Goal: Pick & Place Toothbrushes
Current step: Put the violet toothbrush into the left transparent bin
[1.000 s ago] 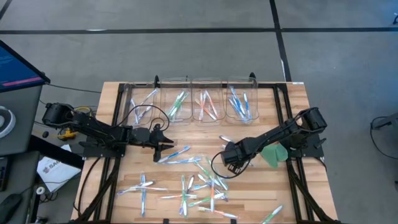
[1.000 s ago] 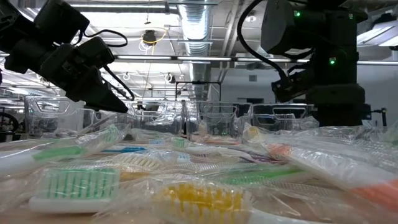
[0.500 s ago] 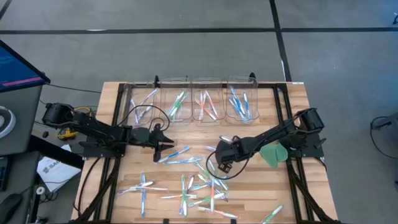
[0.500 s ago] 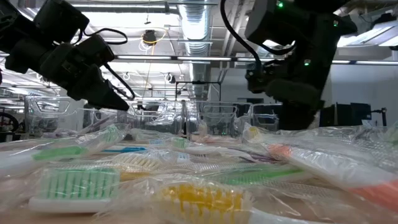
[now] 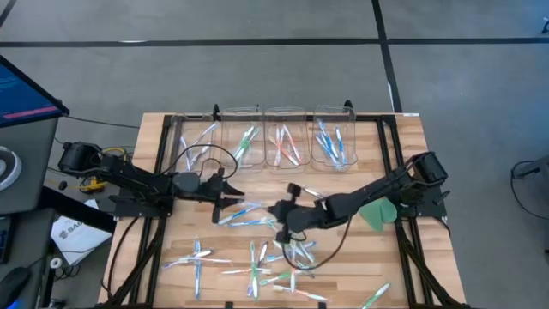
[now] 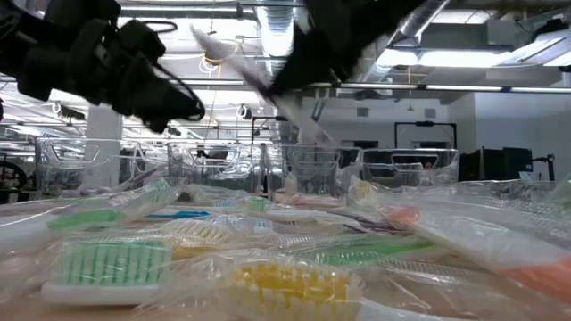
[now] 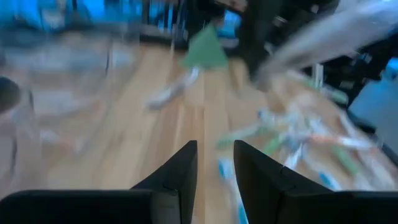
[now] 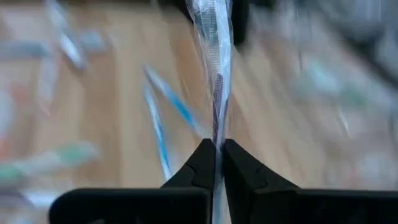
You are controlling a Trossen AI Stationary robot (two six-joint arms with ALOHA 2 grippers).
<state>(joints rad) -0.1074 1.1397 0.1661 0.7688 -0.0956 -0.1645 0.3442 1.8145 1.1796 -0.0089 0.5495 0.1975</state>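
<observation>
Because the job is sorting, the light wooden slatted table [image 5: 360, 163] carries four clear plastic bins [image 5: 260, 137] in a row along its far edge, each already holding a few brushes grouped by accent colour, while a loose scatter of thin white-handled toothbrushes with blue, green and orange accents [image 5: 274, 257] lies across the near half where either arm can reach it. A flat green leaf-shaped piece [image 5: 377, 213] rests near the right edge, apart from the pile. Reaching in from the right side, the right gripper [image 8: 217, 152] sits over the middle of the table with its two dark fingers pinched tight on a clear-wrapped toothbrush with a dark purple streak [image 8: 214, 68], gripped near its middle so that both ends stand free (a hold that probably suits dropping it lengthwise into a bin). Its long axis runs across the fingertips, crosswise to the gripper. The left gripper [image 7: 214, 155] hangs just left of centre, fingers slightly apart and holding nothing.
</observation>
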